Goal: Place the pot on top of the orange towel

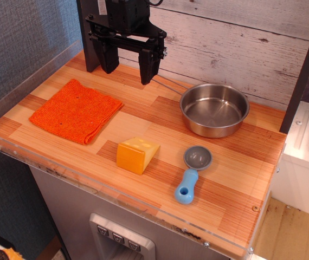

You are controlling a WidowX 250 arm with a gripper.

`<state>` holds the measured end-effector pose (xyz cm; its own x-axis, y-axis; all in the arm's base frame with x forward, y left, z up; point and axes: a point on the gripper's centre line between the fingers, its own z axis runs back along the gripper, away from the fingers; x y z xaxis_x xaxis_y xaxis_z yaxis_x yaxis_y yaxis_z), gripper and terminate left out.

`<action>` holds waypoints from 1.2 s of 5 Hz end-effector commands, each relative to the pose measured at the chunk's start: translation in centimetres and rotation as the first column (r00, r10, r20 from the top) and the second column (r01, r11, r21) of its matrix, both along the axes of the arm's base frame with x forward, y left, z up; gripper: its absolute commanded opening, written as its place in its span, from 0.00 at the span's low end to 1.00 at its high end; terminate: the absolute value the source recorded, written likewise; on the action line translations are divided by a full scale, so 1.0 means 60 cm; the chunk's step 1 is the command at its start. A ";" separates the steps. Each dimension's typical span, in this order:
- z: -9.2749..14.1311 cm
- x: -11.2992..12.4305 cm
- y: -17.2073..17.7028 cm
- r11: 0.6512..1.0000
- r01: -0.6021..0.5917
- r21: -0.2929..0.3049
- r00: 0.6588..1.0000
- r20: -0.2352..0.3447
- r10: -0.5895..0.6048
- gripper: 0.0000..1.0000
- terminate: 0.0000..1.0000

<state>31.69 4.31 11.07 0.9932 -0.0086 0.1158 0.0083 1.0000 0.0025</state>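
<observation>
The shiny steel pot point(214, 109) stands on the wooden table at the right rear, its thin wire handle pointing left toward the gripper. The orange towel point(77, 110) lies flat on the left side of the table. My gripper point(128, 69) hangs open and empty above the back of the table, between towel and pot, with its black fingers point(149, 65) wide apart and nothing between them. It is up and to the left of the pot, near the end of the handle.
A yellow-orange cheese-like block point(137, 154) sits at the front middle. A small grey scoop with a blue handle point(192, 173) lies in front of the pot. A clear acrylic rim point(30, 157) edges the table. A white plank wall stands behind.
</observation>
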 end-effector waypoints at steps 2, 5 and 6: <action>-0.008 0.023 -0.035 0.999 0.020 -0.030 1.000 0.013 -0.020 1.00 0.00; -0.059 0.082 -0.195 0.985 0.168 -0.035 0.985 -0.027 -0.169 1.00 0.00; -0.081 0.091 -0.217 0.980 0.198 -0.021 0.979 -0.052 -0.199 1.00 0.00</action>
